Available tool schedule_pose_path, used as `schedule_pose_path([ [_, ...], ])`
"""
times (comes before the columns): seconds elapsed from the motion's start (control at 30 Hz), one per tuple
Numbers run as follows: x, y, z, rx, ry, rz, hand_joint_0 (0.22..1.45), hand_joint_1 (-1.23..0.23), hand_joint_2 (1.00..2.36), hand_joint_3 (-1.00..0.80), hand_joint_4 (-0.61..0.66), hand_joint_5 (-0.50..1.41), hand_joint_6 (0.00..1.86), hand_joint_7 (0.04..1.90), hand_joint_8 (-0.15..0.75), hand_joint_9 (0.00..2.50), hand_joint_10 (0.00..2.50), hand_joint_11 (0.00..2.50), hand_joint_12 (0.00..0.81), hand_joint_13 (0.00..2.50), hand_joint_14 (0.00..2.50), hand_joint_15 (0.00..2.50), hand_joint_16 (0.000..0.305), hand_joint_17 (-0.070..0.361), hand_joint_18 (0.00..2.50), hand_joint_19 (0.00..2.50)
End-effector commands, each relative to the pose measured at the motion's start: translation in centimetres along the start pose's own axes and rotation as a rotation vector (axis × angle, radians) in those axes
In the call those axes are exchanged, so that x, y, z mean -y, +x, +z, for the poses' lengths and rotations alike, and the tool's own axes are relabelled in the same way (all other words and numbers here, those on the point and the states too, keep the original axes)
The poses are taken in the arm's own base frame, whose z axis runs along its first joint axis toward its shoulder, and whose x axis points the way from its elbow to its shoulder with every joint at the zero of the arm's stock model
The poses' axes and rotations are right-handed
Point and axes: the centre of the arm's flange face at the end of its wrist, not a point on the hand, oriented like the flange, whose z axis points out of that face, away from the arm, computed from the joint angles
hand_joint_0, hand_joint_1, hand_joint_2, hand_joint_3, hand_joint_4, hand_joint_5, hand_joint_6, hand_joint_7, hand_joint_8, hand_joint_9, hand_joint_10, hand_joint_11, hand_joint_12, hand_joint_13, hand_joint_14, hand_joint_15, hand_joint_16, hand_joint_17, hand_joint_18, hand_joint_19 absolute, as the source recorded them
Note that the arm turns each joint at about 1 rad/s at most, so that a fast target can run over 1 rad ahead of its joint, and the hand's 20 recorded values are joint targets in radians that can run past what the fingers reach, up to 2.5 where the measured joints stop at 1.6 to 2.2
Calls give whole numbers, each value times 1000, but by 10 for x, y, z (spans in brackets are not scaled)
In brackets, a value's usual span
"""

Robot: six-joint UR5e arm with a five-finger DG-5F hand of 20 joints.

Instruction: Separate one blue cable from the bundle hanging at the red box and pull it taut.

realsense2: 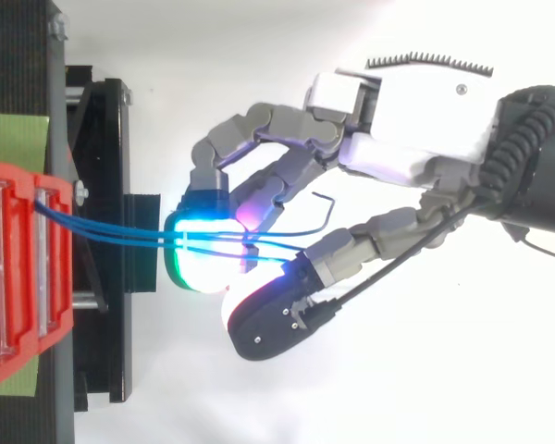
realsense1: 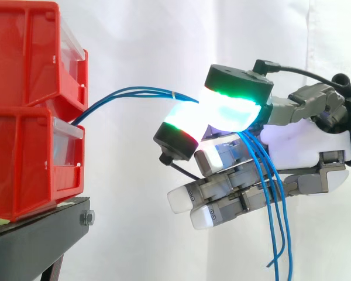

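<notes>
Several thin blue cables (realsense1: 134, 92) leave the gap between the two stacked red bins (realsense1: 29, 64) and run right in a slight arc, bound by a small white tie (realsense1: 172, 93). My hand (realsense1: 304, 140) comes in from the right and is shut on the bundle, which is pinched between a large green-cyan glowing pad (realsense1: 231, 111) and a smaller dark-backed pad (realsense1: 176, 136). Behind the pinch the loose cable ends (realsense1: 278, 222) hang down past the lower fingers. From above, the cables (realsense2: 111, 233) cross from the bin front (realsense2: 51, 268) into the glowing pads (realsense2: 199, 254).
The bins stand on a black stand (realsense1: 41, 234) at the left, with a green strip (realsense2: 14, 134) beside them in the top view. A white curtain (realsense1: 134, 222) hangs behind. Open space lies below and to the right of the hand.
</notes>
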Motion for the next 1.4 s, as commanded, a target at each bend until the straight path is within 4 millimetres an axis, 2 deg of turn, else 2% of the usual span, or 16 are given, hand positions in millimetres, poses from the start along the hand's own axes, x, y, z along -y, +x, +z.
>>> schedule_pose_path([
  [0.0, -3, -3, 0, 2, -4, 6, 695, -945, 1000, -500, -21, -214, 930, 1016, 260, 1055, 23, 733, 245, 778, 11, 260, 26, 58, 588, 264],
  [0.2, -2, -8, -1, 6, 7, -12, 548, -866, 1000, -500, 25, -216, 919, 958, 285, 1059, 21, 725, 262, 778, 10, 262, 28, 64, 586, 285],
  [0.23, -2, -7, -2, 3, 14, -12, 543, -851, 1000, -500, 29, -216, 918, 951, 286, 1060, 22, 723, 263, 781, 11, 265, 29, 64, 588, 291],
  [0.3, -9, -8, -2, 5, 2, -14, 547, -681, 1000, -500, 37, -209, 906, 963, 296, 1078, 21, 711, 264, 793, 11, 265, 29, 66, 596, 296],
  [0.37, -12, -8, -1, 5, -2, -22, 570, -589, 1000, -500, 42, -208, 903, 966, 293, 1078, 21, 715, 263, 790, 11, 270, 29, 65, 590, 311],
  [0.47, -11, -9, -1, 5, 3, -32, 621, -524, 1000, -500, 29, -208, 898, 997, 294, 1082, 21, 712, 267, 791, 11, 264, 29, 65, 590, 315],
  [0.57, -13, -8, -1, 6, -5, -39, 642, -532, 1000, -493, 19, -210, 909, 1025, 297, 1081, 22, 716, 274, 789, 11, 279, 31, 69, 595, 340],
  [0.77, -12, -9, 0, 6, -6, -40, 655, -663, 1020, -279, 21, -211, 925, 1063, 313, 1066, 21, 721, 282, 783, 11, 285, 32, 73, 598, 337],
  [0.9, -14, -8, 0, 8, -13, -35, 689, -717, 1021, -266, -28, -211, 929, 1110, 313, 1067, 22, 721, 282, 784, 11, 278, 32, 73, 604, 331],
  [1.0, -14, -9, 1, 8, -12, -35, 737, -755, 1018, -314, -93, -213, 937, 1108, 307, 1061, 22, 720, 281, 785, 11, 279, 32, 72, 598, 338],
  [1.03, -14, -9, 1, 8, -12, -32, 752, -771, 1016, -344, -83, -215, 937, 1160, 305, 1060, 21, 718, 278, 782, 11, 280, 32, 72, 595, 341],
  [1.2, -14, -12, 1, 11, -9, -36, 815, -844, 1000, -500, -110, -213, 941, 1105, 275, 1074, 22, 730, 262, 784, 11, 277, 29, 64, 587, 331],
  [1.37, -14, -12, 0, 11, -4, -46, 773, -883, 1000, -500, -60, -211, 934, 1063, 270, 1077, 22, 728, 257, 791, 12, 268, 28, 63, 611, 287],
])
